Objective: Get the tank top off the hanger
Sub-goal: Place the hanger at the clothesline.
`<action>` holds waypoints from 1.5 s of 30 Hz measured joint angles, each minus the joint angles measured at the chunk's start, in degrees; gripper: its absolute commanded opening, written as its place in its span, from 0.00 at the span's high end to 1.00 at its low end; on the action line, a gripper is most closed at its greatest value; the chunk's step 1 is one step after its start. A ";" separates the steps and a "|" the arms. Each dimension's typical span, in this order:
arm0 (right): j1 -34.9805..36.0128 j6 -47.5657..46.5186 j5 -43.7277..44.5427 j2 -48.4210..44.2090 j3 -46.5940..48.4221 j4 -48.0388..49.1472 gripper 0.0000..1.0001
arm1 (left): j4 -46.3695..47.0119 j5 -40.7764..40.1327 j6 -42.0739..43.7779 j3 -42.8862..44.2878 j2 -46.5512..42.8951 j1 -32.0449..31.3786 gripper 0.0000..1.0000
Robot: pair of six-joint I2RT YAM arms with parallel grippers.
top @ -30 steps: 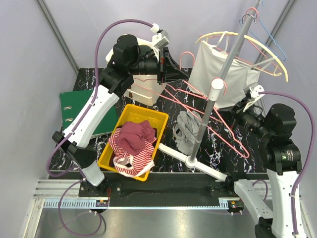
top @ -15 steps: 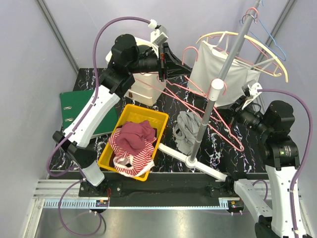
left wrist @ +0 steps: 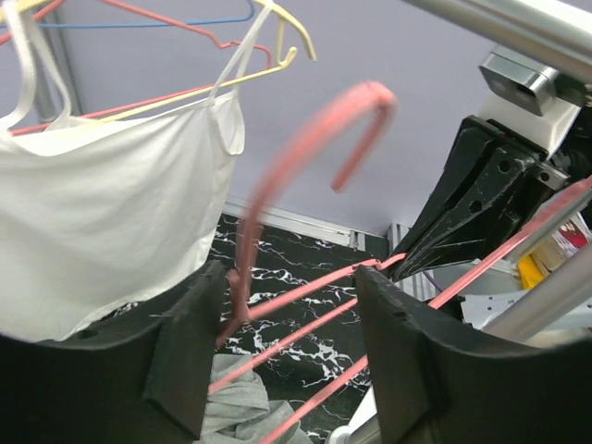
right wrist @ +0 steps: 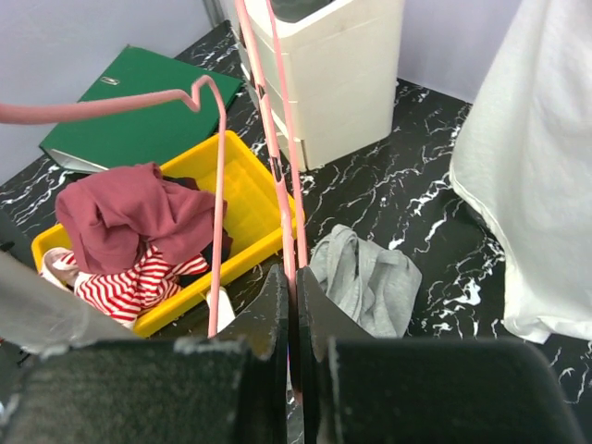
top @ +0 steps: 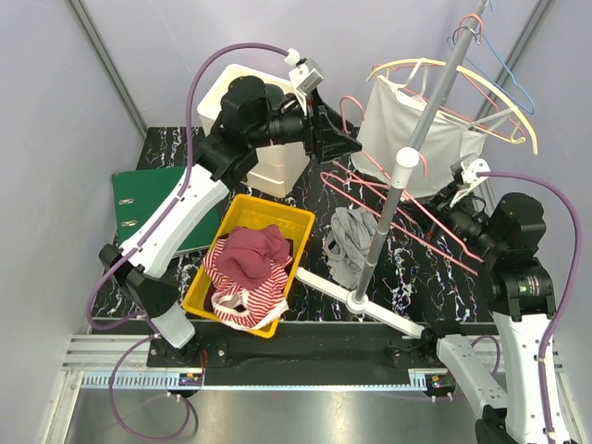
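Right wrist view: our right gripper [right wrist: 291, 277] clamps pink hanger [right wrist: 275, 166], steadying it; left wrist view: left gripper [left wrist: 291, 342] open, hook [left wrist: 305, 129] between its jaws.

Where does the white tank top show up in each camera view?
Top external: the white tank top hangs at upper right, beside the pole.
Left wrist: it fills the left side, hanging by its straps.
Right wrist: it runs along the right edge.
Shared landmark: the grey garment on the table, lower in frame than the tank top in every view.
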 measured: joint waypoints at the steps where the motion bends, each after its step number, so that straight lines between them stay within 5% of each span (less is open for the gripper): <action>1: 0.02 -0.11 0.44 0.04 -0.04 0.00 1.00 | -0.37 -0.85 0.04 -0.66 -0.59 0.02 0.32; 5: 0.02 -0.07 1.75 0.66 -0.09 0.07 1.00 | -1.70 -4.37 0.15 -2.64 -3.65 0.04 0.24; 6: -0.04 0.26 3.06 0.87 -0.09 0.37 1.00 | -2.25 -4.74 0.02 -2.93 -4.63 0.07 0.01; 17: -0.63 2.03 9.88 0.68 -0.13 2.19 1.00 | -4.15 -10.14 -0.46 -9.07 -15.41 0.26 0.01; 34: -0.63 2.14 12.83 -2.10 8.59 -1.81 1.00 | 0.94 -19.76 -3.50 -48.57 -48.22 0.48 0.01; 45: -0.66 1.77 13.55 -8.79 8.63 -10.12 1.00 | 1.81 -18.78 -8.52 -63.10 -50.18 0.46 0.06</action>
